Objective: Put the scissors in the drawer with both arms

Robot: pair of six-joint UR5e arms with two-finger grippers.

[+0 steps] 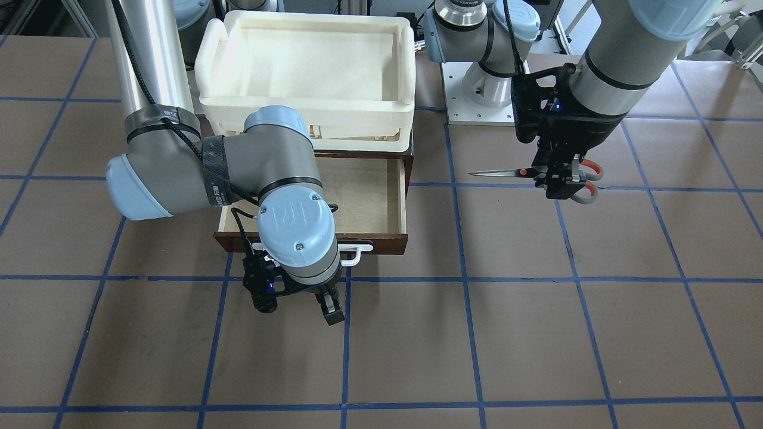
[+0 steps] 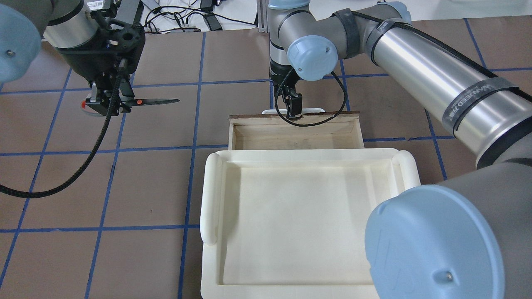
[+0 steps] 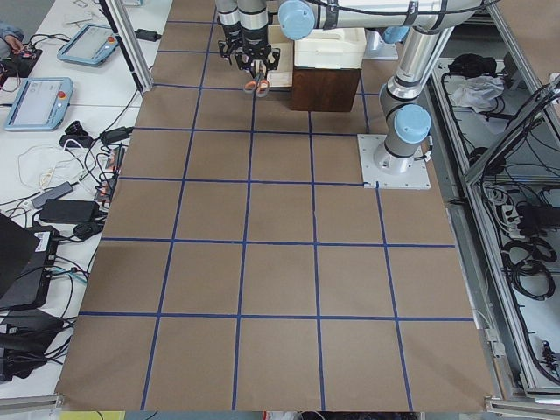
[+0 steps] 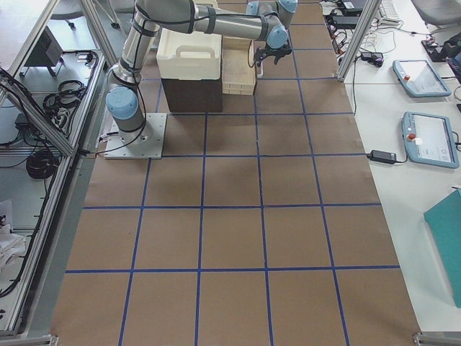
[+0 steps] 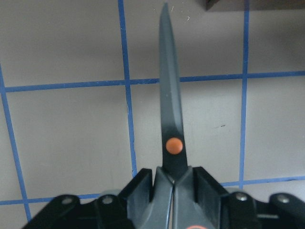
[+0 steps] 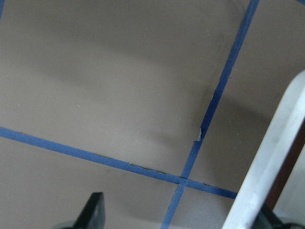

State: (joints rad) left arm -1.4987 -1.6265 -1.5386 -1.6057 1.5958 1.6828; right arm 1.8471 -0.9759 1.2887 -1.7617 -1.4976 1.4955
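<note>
The scissors [image 1: 506, 173] hang level above the table, blades closed and pointing toward the drawer, orange pivot dot showing. My left gripper [image 1: 560, 179] is shut on them just behind the pivot, also in the overhead view [image 2: 110, 104] and the left wrist view [image 5: 174, 186]. The drawer [image 1: 363, 190] stands pulled open, its pale interior empty. My right gripper [image 1: 316, 304] is open around the drawer's white bar handle [image 1: 357, 250]. The right wrist view shows one finger [image 6: 93, 210] and the handle [image 6: 271, 152] at the right edge.
A cream-white foam tray [image 2: 210, 199] sits on top of the dark cabinet [image 3: 324, 87] that holds the drawer. The brown table [image 1: 536, 333] carries blue tape grid lines. The left arm's base plate [image 1: 459, 101] lies behind the scissors.
</note>
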